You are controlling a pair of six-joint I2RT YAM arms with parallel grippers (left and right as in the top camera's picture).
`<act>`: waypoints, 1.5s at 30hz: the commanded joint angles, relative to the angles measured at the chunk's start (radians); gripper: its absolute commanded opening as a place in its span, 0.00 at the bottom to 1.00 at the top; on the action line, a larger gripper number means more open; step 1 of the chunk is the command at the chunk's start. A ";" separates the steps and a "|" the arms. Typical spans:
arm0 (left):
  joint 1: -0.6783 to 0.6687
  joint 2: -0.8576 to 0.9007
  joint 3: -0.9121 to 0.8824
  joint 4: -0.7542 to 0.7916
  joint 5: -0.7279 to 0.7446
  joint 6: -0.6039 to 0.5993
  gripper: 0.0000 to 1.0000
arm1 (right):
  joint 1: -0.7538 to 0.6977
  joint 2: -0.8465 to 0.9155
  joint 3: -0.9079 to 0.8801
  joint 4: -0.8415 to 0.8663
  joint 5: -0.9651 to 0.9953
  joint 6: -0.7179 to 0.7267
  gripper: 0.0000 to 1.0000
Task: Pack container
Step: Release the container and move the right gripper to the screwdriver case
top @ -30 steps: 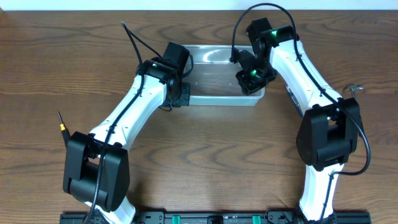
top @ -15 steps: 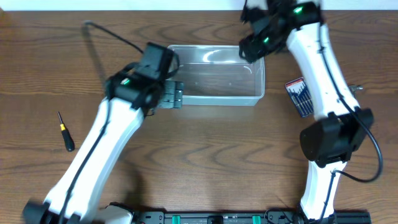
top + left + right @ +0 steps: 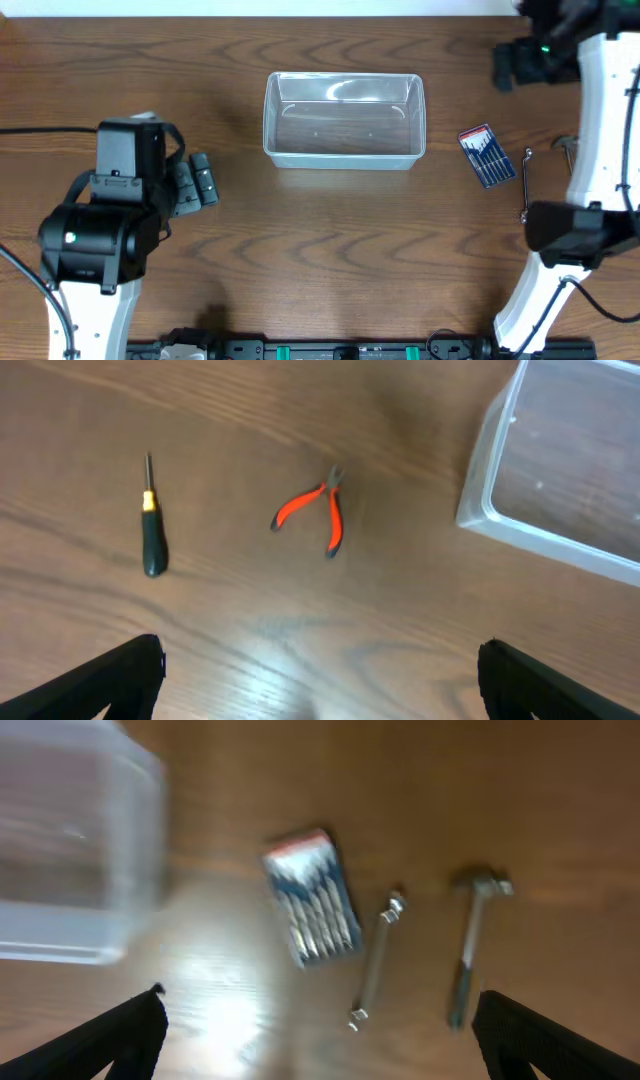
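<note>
The clear plastic container (image 3: 345,150) stands empty at the middle back of the table; its corner also shows in the left wrist view (image 3: 500,480) and, blurred, in the right wrist view (image 3: 70,860). My left gripper (image 3: 200,182) hangs to the left of it, open and holding nothing (image 3: 320,690). Below it lie orange-handled pliers (image 3: 315,515) and a black screwdriver (image 3: 150,535). My right gripper (image 3: 505,68) is high at the back right, open and holding nothing (image 3: 325,1040). Under it lie a blue packet of small screwdrivers (image 3: 487,155) (image 3: 312,898), a metal bar tool (image 3: 526,185) (image 3: 375,960) and a hammer (image 3: 470,945).
The left arm's body (image 3: 105,240) covers the table's left front, hiding the pliers and the screwdriver from the overhead camera. The right arm (image 3: 590,150) runs along the right edge. Bare wood lies in front of the container.
Both arms have drawn away from the container's ends, the left one to the left, the right one to the back right. Both grippers have gone from shut to open.
</note>
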 commanded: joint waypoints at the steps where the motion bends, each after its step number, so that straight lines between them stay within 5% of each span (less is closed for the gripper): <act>1: 0.006 0.007 0.012 -0.012 -0.011 -0.036 0.98 | -0.025 0.002 -0.119 0.038 0.078 -0.069 0.99; 16: 0.006 0.006 0.012 -0.010 -0.012 -0.035 0.98 | -0.041 0.002 -0.700 0.498 0.072 -0.267 0.99; 29: 0.006 0.007 0.012 -0.007 -0.012 -0.035 0.98 | -0.024 0.002 -0.905 0.734 -0.053 -0.290 0.99; 45: 0.006 0.007 0.012 -0.008 -0.011 -0.035 0.98 | -0.022 0.002 -0.978 0.797 -0.050 -0.290 0.99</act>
